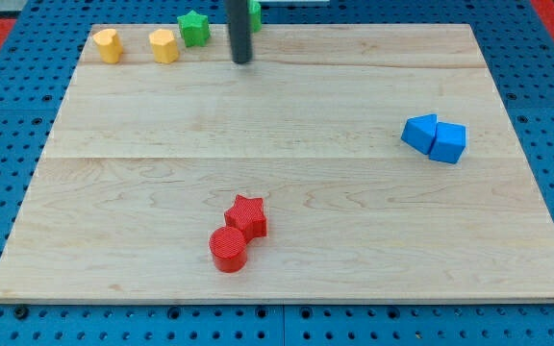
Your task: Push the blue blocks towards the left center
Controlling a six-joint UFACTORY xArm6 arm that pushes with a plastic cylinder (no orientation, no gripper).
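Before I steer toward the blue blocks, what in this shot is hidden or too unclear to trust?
- A green block behind the rod at the view's top: the rod and the frame edge hide most of it, so its shape is unreadable.
- The two blue blocks: they touch, but their exact shapes are unclear.
- My tip: whether it touches the board cannot be told.

Bare board left of blue blocks [435, 138]
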